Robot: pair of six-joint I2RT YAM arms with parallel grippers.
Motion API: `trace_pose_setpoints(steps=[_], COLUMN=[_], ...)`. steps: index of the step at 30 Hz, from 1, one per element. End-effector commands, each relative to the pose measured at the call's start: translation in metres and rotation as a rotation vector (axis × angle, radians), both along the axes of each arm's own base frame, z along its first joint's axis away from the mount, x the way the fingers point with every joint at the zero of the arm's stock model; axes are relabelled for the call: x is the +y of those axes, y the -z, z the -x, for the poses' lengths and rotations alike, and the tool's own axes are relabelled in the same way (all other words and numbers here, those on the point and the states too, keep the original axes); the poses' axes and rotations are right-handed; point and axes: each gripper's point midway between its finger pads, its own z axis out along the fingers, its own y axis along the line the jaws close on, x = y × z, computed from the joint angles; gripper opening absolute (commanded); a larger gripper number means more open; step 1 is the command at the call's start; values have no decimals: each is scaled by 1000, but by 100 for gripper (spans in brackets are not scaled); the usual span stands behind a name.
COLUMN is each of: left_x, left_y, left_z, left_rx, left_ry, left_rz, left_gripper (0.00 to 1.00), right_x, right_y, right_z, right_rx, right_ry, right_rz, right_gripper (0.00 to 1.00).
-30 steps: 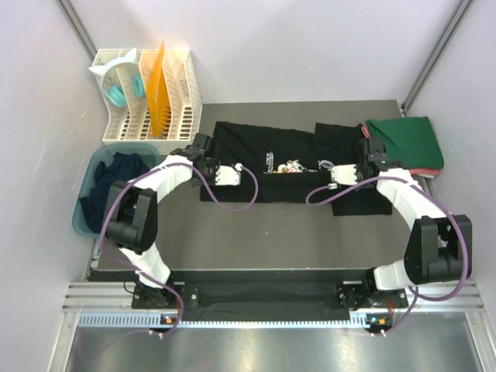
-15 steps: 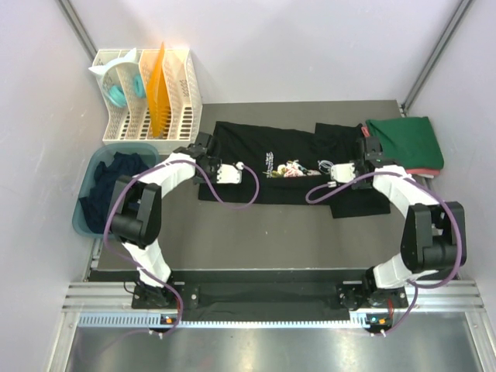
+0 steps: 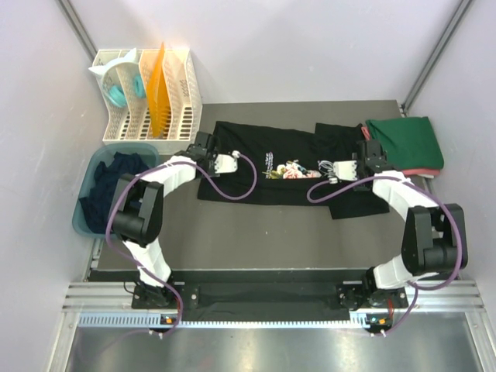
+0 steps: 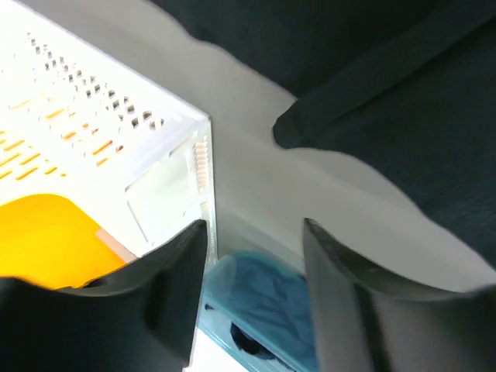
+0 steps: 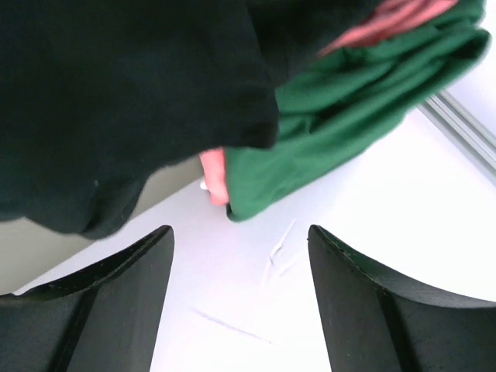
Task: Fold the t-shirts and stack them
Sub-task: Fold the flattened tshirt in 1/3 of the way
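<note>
On the table (image 3: 271, 232) in front of me lies the black shirt (image 3: 248, 143). It is spread out long from side to side, and the little picture (image 3: 283, 167) on its chest faces up. My left tool (image 3: 232, 161) is over the left end of that shirt. Its two fingers (image 4: 167, 298) are spread apart and nothing is between them. My right tool (image 3: 332, 167) is over the right part of the black shirt, close to a sleeve. It is spread apart too, with nothing pinched in it. Neither tool is touching the cloth. At the far right corner of the table sits the green shirt (image 3: 407, 139), folded up. It lies on top of the pink shirt (image 3: 425, 173), and only a thin edge of the pink one peeks out from under it. The black shirt's right end is just beside the green shirt, and I cannot tell if they touch. By the left edge of the table is the blue tub (image 3: 84, 221) with some dark shirts (image 3: 116, 174) bunched up inside it. Behind the tub stands the white rack (image 3: 186, 101), and an orange sheet (image 3: 157, 89) stands upright in one of its slots.
</note>
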Motion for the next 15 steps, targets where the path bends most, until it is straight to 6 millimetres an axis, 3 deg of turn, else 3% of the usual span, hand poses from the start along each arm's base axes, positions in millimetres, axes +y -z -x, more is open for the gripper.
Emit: trace_pose_setpoints(steps=[1,2,4,7,12,15], left_x=[10,5,-2,-15,-36,-39], left_y=[-21,-16,-27,-25,-12,-3], left_z=[-2,10,24,56,111,129], left_rx=[-60,4,34,93,180,218], left_ry=[-48,-12,41,174,369,395], left_rz=[20,46,96,133,222,234], left_gripper=[47,46,46,46,47,47], right_x=[-5,-5,-3,-3,-4,-4], right_y=[-32,-35,-36,-37,-34,-32], right_z=[5,6,10,14,13,12], right_rx=[-98,-100,-91,-86,-78,-72], right_ry=[28,25,19,14,19,21], right_rz=[-2,-7,-14,-11,-9,-9], right_gripper=[70,70,70,70,70,70])
